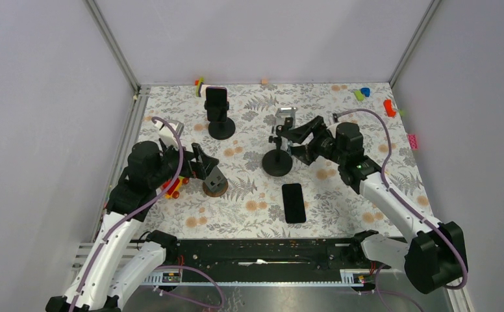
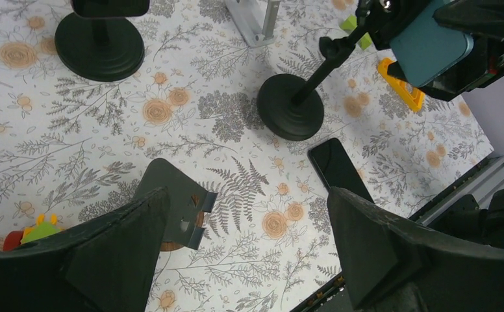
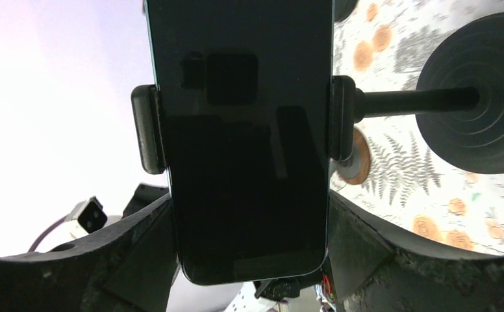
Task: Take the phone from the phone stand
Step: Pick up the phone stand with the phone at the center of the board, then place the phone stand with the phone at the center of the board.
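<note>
A dark-screened phone (image 3: 243, 130) with a teal back (image 2: 428, 45) sits in the black side clamp (image 3: 147, 130) of a phone stand with a round black base (image 1: 277, 162). The base also shows in the right wrist view (image 3: 477, 97) and the left wrist view (image 2: 290, 107). My right gripper (image 1: 299, 140) is shut on the phone's lower end, one finger on each long edge (image 3: 249, 221). The phone is still between the clamp arms. My left gripper (image 1: 201, 166) is open and empty (image 2: 249, 240), high over the table left of the stand.
A second stand (image 1: 221, 129) at the back holds another black phone (image 1: 217, 104). A loose black phone (image 1: 293, 203) lies flat near the front. A grey bracket on a wooden disc (image 1: 215, 185) sits under my left gripper. Toy bricks (image 1: 390, 107) lie at the back right.
</note>
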Action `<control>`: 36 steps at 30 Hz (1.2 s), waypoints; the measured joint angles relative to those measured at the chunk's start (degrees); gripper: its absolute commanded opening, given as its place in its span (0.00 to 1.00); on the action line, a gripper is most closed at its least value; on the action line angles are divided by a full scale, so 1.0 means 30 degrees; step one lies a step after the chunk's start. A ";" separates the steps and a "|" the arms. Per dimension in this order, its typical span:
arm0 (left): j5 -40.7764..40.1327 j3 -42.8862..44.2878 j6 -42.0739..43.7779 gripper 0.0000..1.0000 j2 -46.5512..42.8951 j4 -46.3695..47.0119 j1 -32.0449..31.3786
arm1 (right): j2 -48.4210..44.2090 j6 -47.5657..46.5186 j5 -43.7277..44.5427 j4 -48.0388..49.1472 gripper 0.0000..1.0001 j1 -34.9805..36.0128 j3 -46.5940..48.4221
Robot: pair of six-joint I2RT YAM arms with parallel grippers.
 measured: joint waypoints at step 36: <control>0.5187 -0.2958 0.1078 0.99 -0.1282 0.5763 -0.0692 | -0.0670 -0.1596 -0.2535 0.2506 0.53 0.5960 -0.3126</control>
